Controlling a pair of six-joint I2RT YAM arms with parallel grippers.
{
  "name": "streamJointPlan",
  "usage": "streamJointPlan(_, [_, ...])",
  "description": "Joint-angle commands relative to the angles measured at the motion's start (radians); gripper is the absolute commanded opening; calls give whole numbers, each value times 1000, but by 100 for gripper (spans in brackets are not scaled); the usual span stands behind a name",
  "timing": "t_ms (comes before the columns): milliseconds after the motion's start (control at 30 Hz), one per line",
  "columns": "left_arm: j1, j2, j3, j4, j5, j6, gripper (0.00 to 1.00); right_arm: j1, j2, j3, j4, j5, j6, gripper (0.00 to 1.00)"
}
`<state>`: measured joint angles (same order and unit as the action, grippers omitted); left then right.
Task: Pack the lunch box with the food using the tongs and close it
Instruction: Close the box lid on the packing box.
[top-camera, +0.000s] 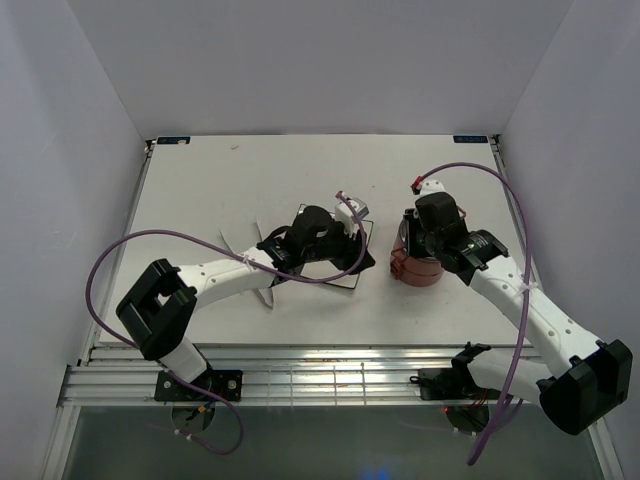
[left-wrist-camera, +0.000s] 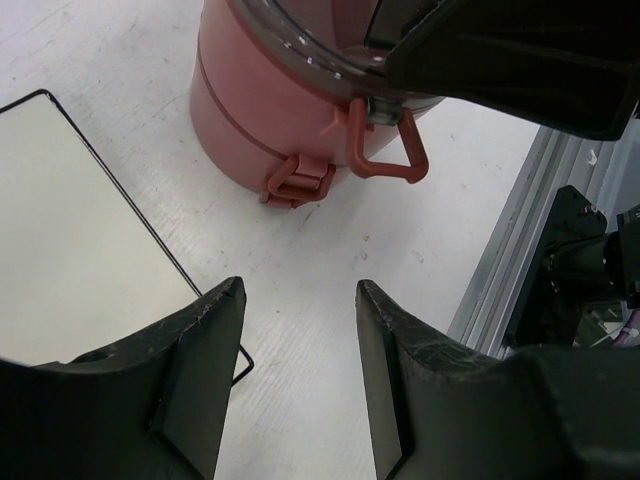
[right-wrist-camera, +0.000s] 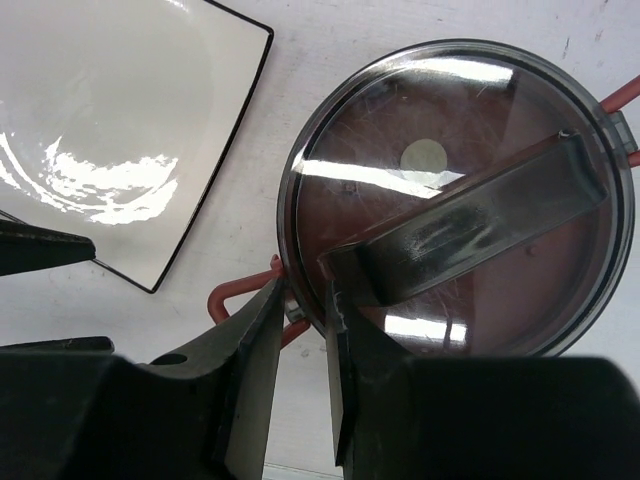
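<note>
**Right end effector at the lid's rim, left one spread beside the plate**

The lunch box (top-camera: 412, 270) stands on the bench (top-camera: 200, 180) just right of the square plate (right-wrist-camera: 120, 120), apart from it, directly under my right end effector (right-wrist-camera: 305, 285). It is two dusty-red tiers stacked one on the other, with the top lid (right-wrist-camera: 450, 120) sitting on them. The lid is smoky and see-through, with a grey band handle (right-wrist-camera: 470, 225) running across it. Through it I see only a reddish-brown inside, glare and one pale round spot; what lies in there I cannot tell. The plate's glossy white face with its thin black edge shows bright reflections.

My right fingers are drawn close with a narrow gap between them, their tips at the lid's rim, next to a red wire side handle (left-wrist-camera: 388, 160). Whether they actually bite the rim I cannot tell.

My left end effector (left-wrist-camera: 300, 290) is spread, with nothing between the fingers but bare bench, just off the plate's corner and facing the box. A red clasp (left-wrist-camera: 298, 182) on the side of the box faces that camera. My right arm's dark housing covers the top of the box from that side.

Thin pale strips (top-camera: 268, 292) poke out from under my left arm; they are too small to identify. An aluminium rail (top-camera: 300, 375) runs along the near edge of the bench.
</note>
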<state>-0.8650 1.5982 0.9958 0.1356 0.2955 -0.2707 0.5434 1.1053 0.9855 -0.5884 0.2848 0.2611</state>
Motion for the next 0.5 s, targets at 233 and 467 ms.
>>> streamJointPlan(233, [-31,-3,115,30,-2,-4,59,-5,-61,96,-48,91,6,29])
streamJointPlan(467, [-49,28,147,22,-12,5,60,-37,-42,84,-54,117,27,30])
